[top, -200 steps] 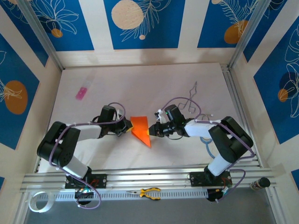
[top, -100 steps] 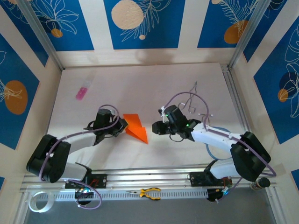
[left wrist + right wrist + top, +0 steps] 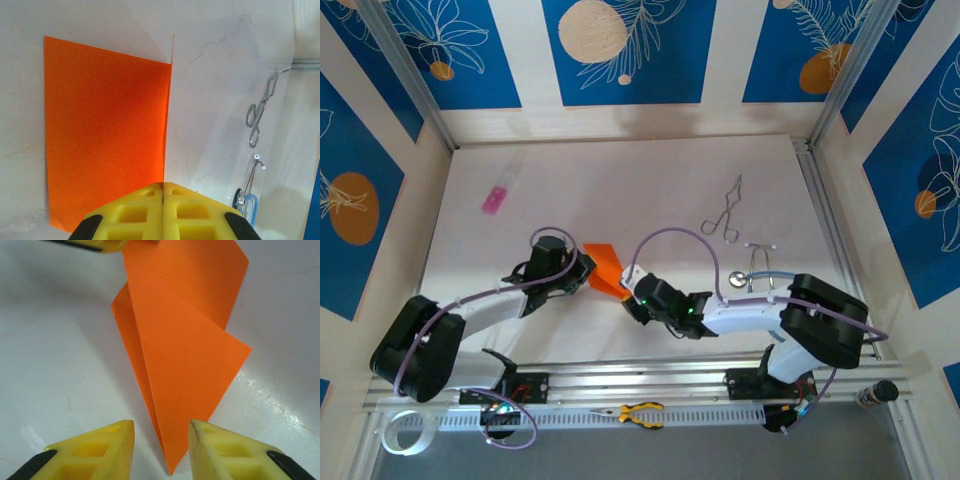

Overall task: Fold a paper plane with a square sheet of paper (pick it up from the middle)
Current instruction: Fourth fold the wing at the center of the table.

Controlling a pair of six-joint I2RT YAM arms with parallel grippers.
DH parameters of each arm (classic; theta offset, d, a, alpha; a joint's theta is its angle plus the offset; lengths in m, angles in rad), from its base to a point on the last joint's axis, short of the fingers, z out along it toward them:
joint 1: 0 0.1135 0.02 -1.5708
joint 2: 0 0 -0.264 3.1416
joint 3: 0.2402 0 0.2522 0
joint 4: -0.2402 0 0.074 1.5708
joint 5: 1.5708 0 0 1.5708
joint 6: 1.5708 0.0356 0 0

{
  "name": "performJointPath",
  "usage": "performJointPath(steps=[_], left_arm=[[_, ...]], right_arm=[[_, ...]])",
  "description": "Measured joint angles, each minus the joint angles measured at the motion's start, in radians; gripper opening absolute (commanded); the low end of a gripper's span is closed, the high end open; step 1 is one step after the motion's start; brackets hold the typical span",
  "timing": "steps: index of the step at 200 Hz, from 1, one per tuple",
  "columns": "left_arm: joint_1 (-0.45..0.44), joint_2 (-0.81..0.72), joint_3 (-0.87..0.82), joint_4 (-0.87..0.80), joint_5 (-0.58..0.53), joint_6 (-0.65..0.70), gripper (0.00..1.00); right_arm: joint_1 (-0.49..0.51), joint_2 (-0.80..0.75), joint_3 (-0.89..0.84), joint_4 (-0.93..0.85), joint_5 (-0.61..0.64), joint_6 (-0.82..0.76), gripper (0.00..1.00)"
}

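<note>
The orange sheet of paper [image 3: 603, 268] is folded into a shape with a point toward the near edge of the table. My left gripper [image 3: 583, 271] is shut on its left side. In the left wrist view a raised edge of the paper [image 3: 105, 130] runs straight into the seam of the closed left gripper [image 3: 163, 186]. My right gripper [image 3: 632, 299] is open at the paper's near tip. From the right wrist, the layered orange point [image 3: 185, 360] reaches down between the two fingertips of that gripper [image 3: 161, 432], apart from both.
A small pink object [image 3: 495, 199] lies far left on the white table. Metal forceps [image 3: 725, 215] and a blue-edged metal item [image 3: 760, 272] lie to the right; both show in the left wrist view, the forceps [image 3: 257, 117] above the blue item [image 3: 248, 206]. Yellow-handled pliers [image 3: 640, 412] rest on the front rail.
My right arm swung from the paper's right side round to its near tip and its jaws widened. The left gripper, still shut, carried the paper slightly left and back.
</note>
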Motion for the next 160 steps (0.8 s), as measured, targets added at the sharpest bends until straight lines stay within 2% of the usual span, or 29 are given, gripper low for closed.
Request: performJointPath(steps=[60, 160], left_arm=[[-0.003, -0.021, 0.0, -0.009, -0.01, 0.0, 0.0], [-0.003, -0.02, 0.0, -0.009, -0.009, -0.003, 0.0]], right_arm=[[0.001, 0.004, -0.029, 0.134, 0.048, -0.098, 0.3], [-0.005, 0.044, -0.04, 0.193, -0.042, -0.251, 0.3]])
